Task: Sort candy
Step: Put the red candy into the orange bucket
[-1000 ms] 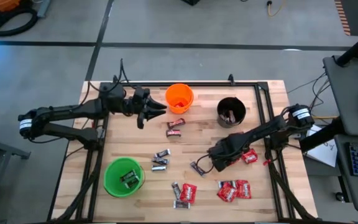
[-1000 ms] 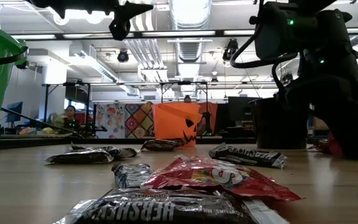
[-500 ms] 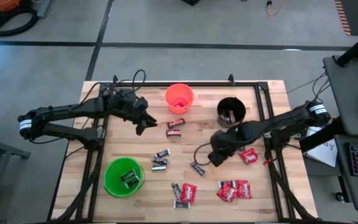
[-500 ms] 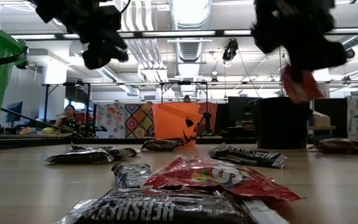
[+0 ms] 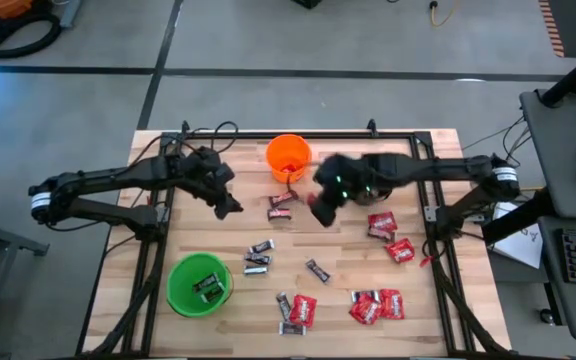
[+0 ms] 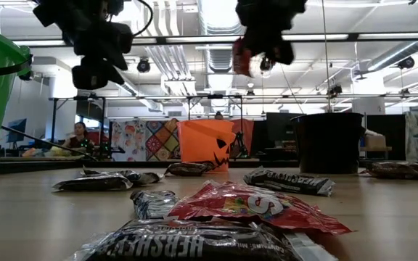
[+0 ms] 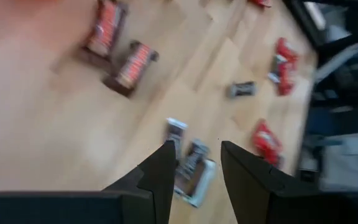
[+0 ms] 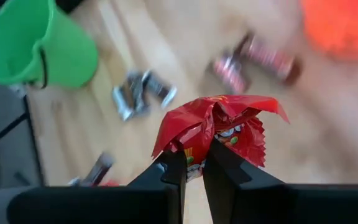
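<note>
Right fingers pinch a red candy (crumpled wrapper) above the worktop, beside the orange cup. Left fingers spread, nothing between them, over silver bars. Other candy scattered on worktop.

The right hand holds a packet above the table, right of the cup.

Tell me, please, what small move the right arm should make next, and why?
Probably carry on toward the orange cup and release above it. The right gripper is shut on a crinkled red candy packet, held in the air beside that cup, not yet over its opening. Which cup takes red packets is a guess.
</note>
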`<state>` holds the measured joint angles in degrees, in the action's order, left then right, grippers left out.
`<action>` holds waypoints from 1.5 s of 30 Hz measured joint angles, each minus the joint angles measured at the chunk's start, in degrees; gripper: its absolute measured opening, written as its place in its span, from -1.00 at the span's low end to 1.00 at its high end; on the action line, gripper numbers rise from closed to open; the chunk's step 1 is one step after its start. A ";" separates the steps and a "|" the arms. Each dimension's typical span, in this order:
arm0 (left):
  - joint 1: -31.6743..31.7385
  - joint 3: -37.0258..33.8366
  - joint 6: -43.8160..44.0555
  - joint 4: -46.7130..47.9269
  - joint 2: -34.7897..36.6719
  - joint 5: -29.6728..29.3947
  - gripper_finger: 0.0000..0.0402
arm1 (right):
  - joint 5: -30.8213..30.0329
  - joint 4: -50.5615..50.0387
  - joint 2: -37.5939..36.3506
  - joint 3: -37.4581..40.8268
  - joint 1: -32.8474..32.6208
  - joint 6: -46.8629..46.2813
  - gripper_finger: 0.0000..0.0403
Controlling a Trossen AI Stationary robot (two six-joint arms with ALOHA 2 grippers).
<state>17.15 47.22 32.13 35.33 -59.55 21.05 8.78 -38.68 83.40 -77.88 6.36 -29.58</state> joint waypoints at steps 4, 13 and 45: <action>-0.09 0.00 6.23 -0.34 0.95 5.38 -0.43 | 0.10 6.88 1.86 -0.29 4.72 9.38 -0.83; -0.09 7.76 10.05 4.00 1.84 3.20 -0.43 | 0.27 24.81 6.28 -0.29 12.46 23.51 -0.83; -0.07 17.94 6.34 9.31 1.35 -16.76 -0.43 | 8.17 68.13 14.94 18.10 22.35 34.68 -0.83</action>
<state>17.08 65.17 38.47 44.64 -58.20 4.29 16.95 29.45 98.34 -59.78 28.71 5.10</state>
